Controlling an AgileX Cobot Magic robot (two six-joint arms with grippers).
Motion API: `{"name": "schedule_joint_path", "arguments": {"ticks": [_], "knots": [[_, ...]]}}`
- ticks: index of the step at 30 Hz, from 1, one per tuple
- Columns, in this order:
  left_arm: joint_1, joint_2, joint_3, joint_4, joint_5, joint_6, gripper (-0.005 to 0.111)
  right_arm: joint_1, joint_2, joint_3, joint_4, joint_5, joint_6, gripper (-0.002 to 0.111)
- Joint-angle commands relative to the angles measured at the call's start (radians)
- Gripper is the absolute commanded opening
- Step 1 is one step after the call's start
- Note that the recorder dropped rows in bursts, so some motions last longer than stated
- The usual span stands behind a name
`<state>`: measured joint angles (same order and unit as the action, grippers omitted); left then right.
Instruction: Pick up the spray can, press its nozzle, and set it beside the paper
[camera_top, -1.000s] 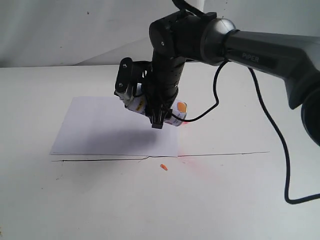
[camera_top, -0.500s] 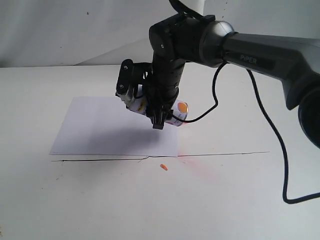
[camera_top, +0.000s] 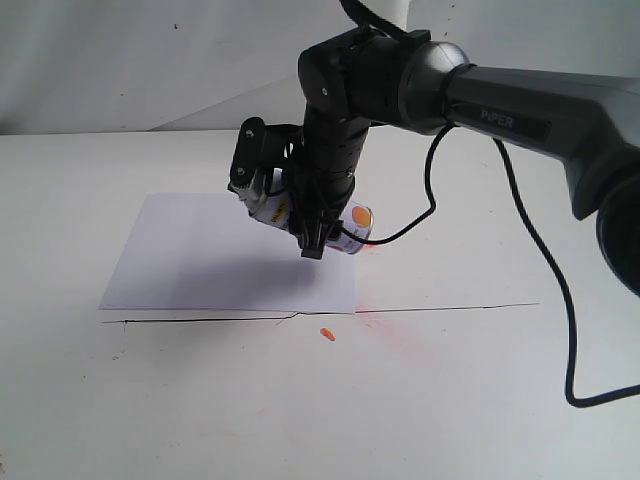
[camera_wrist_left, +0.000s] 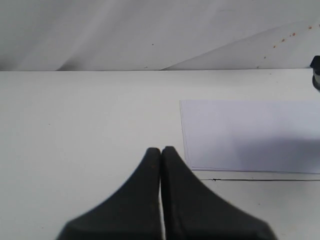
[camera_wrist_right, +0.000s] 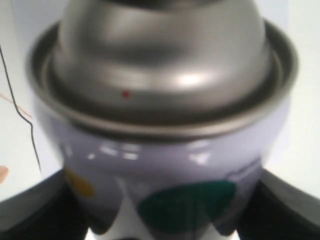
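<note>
Black left gripper (camera_wrist_left: 160, 150): jaws pressed together on nothing, low over the table (camera_wrist_left: 75, 125), left of the paper and idle.
Paper (camera_top: 200, 255): flat on the table, with a shadow across its right half.
Can (camera_top: 355, 228): off the table and tilted, hanging above the paper's right edge. Its top end points up-left and its base, with an orange dot, points lower right.
Nozzle: cropped at the edge of the right wrist view above the silver dome (camera_wrist_right: 160, 60), so I cannot tell whether anything presses it.
Right gripper (camera_top: 318, 228): jaws clamped on the can's body, with dark fingers (camera_wrist_right: 30, 210) on either side of it.
Orange scrap (camera_top: 327, 334): on the table just below the paper's lower right corner.
Reddish tint (camera_top: 400, 335): faint, on the table right of the paper. It may be spray, though that is only a guess.
Done: the pickup, since the can is held clear of the table.
Unconfirmed: the nozzle press.
Left: lower the can to the table beside the paper and let go.
</note>
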<state>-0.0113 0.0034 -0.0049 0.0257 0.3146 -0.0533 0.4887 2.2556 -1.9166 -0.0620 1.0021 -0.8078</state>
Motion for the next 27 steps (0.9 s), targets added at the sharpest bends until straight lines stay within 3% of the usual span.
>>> {"name": "schedule_joint_path", "arguments": {"ticks": [1,13,15,17,21,27], "knots": [[-0.005,-0.003,0.005,-0.042,-0.102,0.005,0.001,-0.001,-0.015,-0.016,0.014,-0.022,0.004,0.0],[-0.005,-0.003,0.005,-0.039,-0.564,0.008,0.001,-0.001,-0.015,-0.016,0.01,-0.016,0.004,0.0],[-0.005,-0.003,0.005,-0.059,-0.617,-0.067,0.001,-0.001,-0.015,-0.016,0.01,-0.016,0.004,0.0],[-0.005,-0.003,0.002,-0.138,-0.588,-0.177,0.001,-0.001,-0.015,-0.016,0.01,-0.016,0.004,0.0],[-0.005,0.014,-0.107,-0.184,-0.394,-0.183,0.001,-0.002,-0.015,-0.016,0.01,-0.017,0.004,0.0],[-0.005,0.271,-0.366,-0.191,-0.203,-0.185,0.001,-0.002,-0.015,-0.016,0.021,-0.021,0.004,0.0]]}}
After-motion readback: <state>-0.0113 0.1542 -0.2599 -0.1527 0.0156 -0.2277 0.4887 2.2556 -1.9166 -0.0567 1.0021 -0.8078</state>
